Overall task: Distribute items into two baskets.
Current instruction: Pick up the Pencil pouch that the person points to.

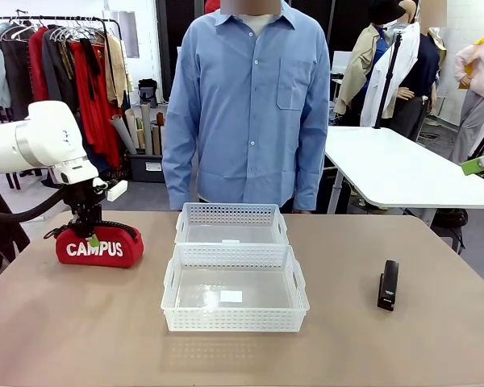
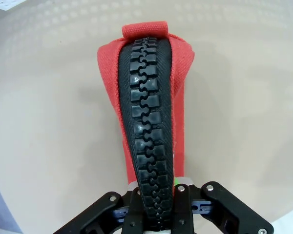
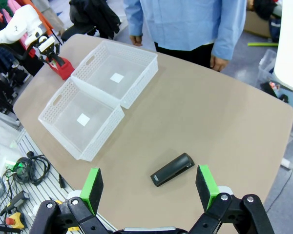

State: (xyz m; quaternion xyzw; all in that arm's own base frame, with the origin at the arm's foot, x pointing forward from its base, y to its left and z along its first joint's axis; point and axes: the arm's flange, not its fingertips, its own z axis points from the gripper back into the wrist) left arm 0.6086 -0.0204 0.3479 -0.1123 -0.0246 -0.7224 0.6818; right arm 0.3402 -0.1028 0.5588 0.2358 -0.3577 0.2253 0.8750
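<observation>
Nearest, the wider white lattice basket (image 1: 235,322), bare table (image 1: 64,322) around. Right, the slim black stapler (image 3: 172,169) lies below the right gripper (image 3: 149,187), jaws wide. Left, the left gripper (image 1: 88,223) clamps the red fabric pouch (image 1: 99,248) by its toothed zip (image 2: 146,122); narrower basket (image 1: 231,214) behind.

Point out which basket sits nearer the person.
The narrower basket, at the table's far side; the wider basket lies in front of it, on the robot's side.

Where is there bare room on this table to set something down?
Bare table runs along the near edge in front of the near basket, and between that basket and the stapler. The far right corner is free. It is crowded at the left, where the left gripper is shut on the red pouch, close to the far basket.
</observation>
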